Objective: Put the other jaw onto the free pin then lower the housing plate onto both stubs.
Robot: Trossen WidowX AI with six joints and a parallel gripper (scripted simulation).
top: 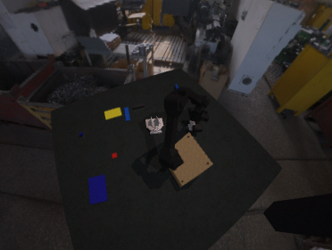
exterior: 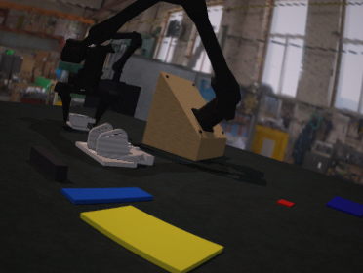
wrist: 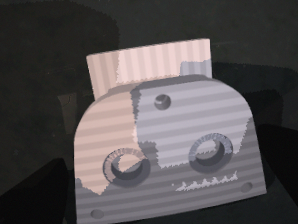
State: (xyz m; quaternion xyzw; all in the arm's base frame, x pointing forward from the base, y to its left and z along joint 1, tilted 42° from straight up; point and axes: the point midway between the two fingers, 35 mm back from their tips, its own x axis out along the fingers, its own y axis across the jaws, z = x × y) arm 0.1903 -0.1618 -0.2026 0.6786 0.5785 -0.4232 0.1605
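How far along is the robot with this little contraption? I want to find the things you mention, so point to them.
Done: nothing I can confirm; whether the gears mesh is unclear.
In hand: the open gripper [top: 192, 125] [exterior: 81, 124] [wrist: 164, 151] straddles a two-holed pale piece [top: 191, 126] [exterior: 80, 119] [wrist: 170, 130], ungripped.
Left: closing up the pale base assembly [top: 154, 127] [exterior: 111, 144], which stands apart, uncovered, then withdrawing.

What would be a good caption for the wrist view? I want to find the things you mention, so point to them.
A pale, ridged plate [wrist: 165, 135] with two large round openings lies between the open gripper's [wrist: 162, 175] dark fingers.
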